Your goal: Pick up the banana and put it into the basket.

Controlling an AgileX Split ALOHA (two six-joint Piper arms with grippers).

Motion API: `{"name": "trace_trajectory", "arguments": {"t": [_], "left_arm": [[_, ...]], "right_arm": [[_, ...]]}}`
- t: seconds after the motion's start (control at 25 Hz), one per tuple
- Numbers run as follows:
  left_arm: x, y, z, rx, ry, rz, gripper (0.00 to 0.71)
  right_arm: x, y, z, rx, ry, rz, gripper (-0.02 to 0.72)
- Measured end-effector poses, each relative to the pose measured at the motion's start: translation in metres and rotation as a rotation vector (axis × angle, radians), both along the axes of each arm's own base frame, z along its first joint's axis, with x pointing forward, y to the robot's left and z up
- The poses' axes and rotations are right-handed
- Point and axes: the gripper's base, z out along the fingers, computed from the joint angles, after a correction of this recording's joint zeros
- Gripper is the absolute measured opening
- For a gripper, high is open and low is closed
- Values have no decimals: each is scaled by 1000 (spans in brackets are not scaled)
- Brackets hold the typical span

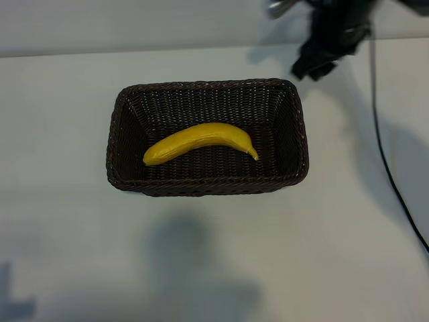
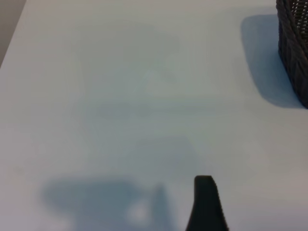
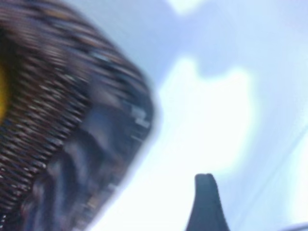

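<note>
The banana (image 1: 201, 141) lies inside the basket (image 1: 122, 114), resting on its woven floor. It stretches across the middle, its thicker end toward the left and its pointed tip toward the right, with the curve arching toward the far wall. It touches none of the basket's walls, and nothing grips it.

The basket sits on the white counter (image 1: 60, 228), roughly in the middle of the exterior view, long sides running left to right.

The right gripper (image 1: 320, 57) hangs above the counter beyond the basket's far right corner, clear of the rim and well apart from the banana. It shows as a dark blurred shape at the top edge of the exterior view. Its fingers hold nothing; how far apart they stand cannot be told, since only one dark fingertip (image 3: 206, 202) shows in its wrist view, beside a smeared corner of the basket (image 3: 72, 120) with a sliver of yellow at the frame edge.

The left gripper is out of the exterior view. In its own wrist view a single finger (image 2: 206, 204) shows over bare counter, with a wall of the basket (image 2: 293, 48) off to one side. Its fingers are apart and empty.

A black cable (image 1: 385, 161) trails over the counter at the right.
</note>
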Motion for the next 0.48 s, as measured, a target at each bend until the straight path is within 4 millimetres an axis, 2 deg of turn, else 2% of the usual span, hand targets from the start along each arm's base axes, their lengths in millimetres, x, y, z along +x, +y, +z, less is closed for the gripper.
{"name": "trace_trajectory", "arguments": {"t": [0.16, 0.36, 0.48], "left_arm": [[0, -1, 0, -6, 0, -3, 529], [0, -1, 0, -6, 0, -3, 529], [0, -1, 0, -6, 0, -3, 529]], "right_arm": [[6, -46, -2, 100, 110, -245, 509], [11, -83, -1, 217, 169, -455, 507], [13, -97, -1, 246, 174, -512, 507]]}}
